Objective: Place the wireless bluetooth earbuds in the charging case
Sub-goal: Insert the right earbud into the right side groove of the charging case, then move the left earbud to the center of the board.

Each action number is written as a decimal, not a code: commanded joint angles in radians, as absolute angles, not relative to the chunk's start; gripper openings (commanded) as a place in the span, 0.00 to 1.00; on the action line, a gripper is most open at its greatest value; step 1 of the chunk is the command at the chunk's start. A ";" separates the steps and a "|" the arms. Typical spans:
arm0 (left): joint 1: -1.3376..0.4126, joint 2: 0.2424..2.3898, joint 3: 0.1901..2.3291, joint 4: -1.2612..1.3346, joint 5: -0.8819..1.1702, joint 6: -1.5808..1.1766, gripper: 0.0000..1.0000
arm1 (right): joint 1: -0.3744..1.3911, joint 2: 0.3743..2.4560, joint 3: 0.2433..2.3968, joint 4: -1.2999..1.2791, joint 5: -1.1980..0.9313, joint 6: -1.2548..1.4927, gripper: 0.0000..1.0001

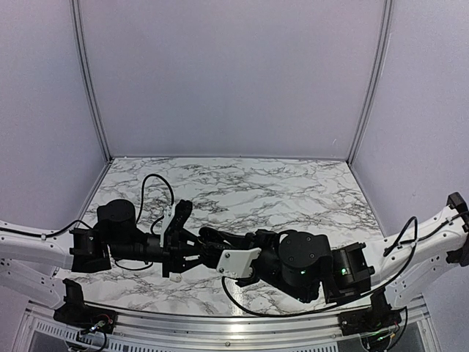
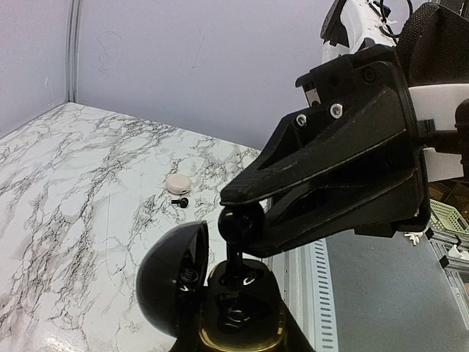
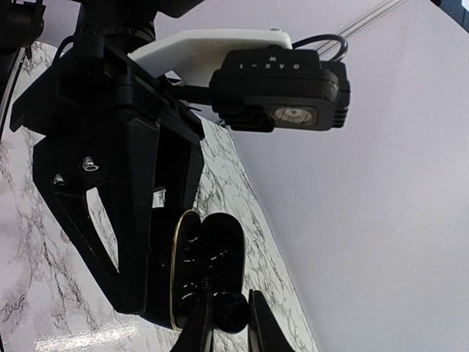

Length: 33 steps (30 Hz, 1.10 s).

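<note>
Left gripper point(image 3: 150, 257) is clamped on the open charging case point(image 3: 209, 271), holding it up over the table's point(image 1: 293, 191) front edge. That lets my right gripper point(image 3: 229, 323), pinched on one earbud point(image 3: 229, 309), seat it stem-first.

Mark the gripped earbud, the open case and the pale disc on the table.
earbud point(image 2: 242, 224), left wrist view, round head
case point(image 2: 172, 282), left wrist view, raised lid
pale disc point(image 2: 178, 183), left wrist view, top face
</note>
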<state>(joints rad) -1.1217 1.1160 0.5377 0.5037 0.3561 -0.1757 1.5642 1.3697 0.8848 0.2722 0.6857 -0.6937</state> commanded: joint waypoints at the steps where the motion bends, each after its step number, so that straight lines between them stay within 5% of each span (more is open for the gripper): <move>1: -1.117 1.103 0.565 0.565 0.371 -0.166 0.00 | 1.581 1.382 0.930 0.225 0.599 -0.697 0.12; 14: -1.117 1.086 0.558 0.579 0.388 -0.151 0.00 | 1.583 1.391 0.947 0.195 0.530 -0.667 0.15; 33: -1.115 1.072 0.521 0.658 0.370 -0.132 0.00 | 1.583 1.255 0.915 0.244 0.389 -0.605 0.42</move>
<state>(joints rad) -1.1191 1.0988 0.5362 0.5583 0.3828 -0.1513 1.5738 1.3251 0.9073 0.2192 0.4496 -0.6418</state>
